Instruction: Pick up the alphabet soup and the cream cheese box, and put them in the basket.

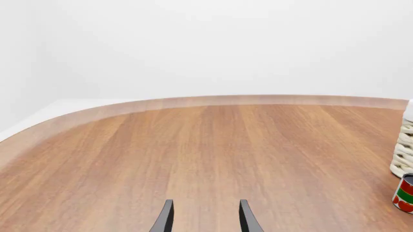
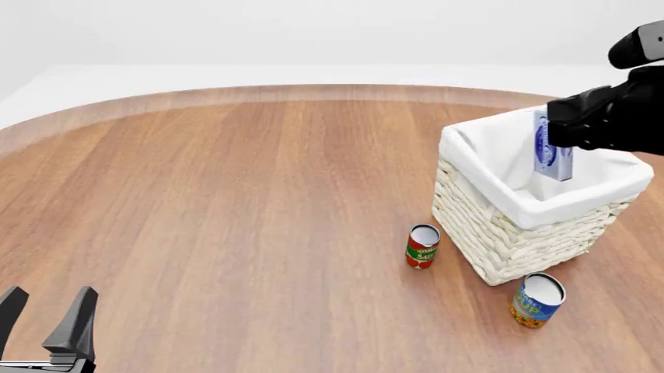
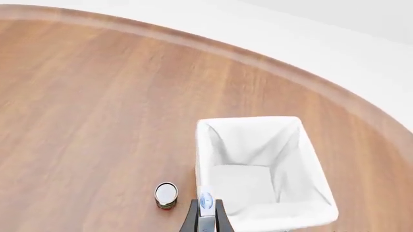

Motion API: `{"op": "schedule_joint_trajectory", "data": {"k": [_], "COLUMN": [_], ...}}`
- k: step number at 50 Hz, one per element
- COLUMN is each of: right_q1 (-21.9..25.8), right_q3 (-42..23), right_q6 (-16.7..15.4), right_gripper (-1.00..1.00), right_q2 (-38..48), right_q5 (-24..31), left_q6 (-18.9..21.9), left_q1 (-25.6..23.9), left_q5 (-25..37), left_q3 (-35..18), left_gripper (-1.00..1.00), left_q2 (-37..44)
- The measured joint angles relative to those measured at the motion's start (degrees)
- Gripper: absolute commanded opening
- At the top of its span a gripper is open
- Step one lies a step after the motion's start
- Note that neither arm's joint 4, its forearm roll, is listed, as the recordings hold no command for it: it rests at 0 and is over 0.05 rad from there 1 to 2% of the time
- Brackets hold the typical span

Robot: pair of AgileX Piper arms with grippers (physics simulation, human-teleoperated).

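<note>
While the right gripper (image 2: 568, 144) fingers pinch the cream cheese box (image 2: 553, 148) upright above the basket (image 2: 518, 233), soup can (image 2: 537, 300) stands near basket's front corner on the surface (image 2: 228, 202). Left gripper (image 2: 47, 318) fingers spread, empty.

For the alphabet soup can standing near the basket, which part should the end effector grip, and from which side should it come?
Grip the alphabet soup around its round side wall, about mid-height, coming down from above or from the near side. It stands upright on the table, so the curved label sides are free. The basket stands just behind it, so an approach from the far side looks blocked. The free left end effector is open.
</note>
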Motion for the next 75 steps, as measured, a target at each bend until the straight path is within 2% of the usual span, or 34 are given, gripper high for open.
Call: {"op": "schedule_joint_trajectory", "data": {"k": [22, 75], "right_q1": [-4.21, -8.72], "right_q3": [2.42, 5.79], "right_q6": [-0.69, -0.68], "right_gripper": [-1.0, -1.0], "right_q2": [3.71, 13.9], "right_q5": [-4.85, -15.48], "left_q6": [0.0, 0.0], "left_q1": [0.0, 0.0], "left_q5": [0.0, 0.0], "left_q3": [0.0, 0.0], "left_gripper": [1.0, 1.0], "left_q2": [0.0, 0.0]}}
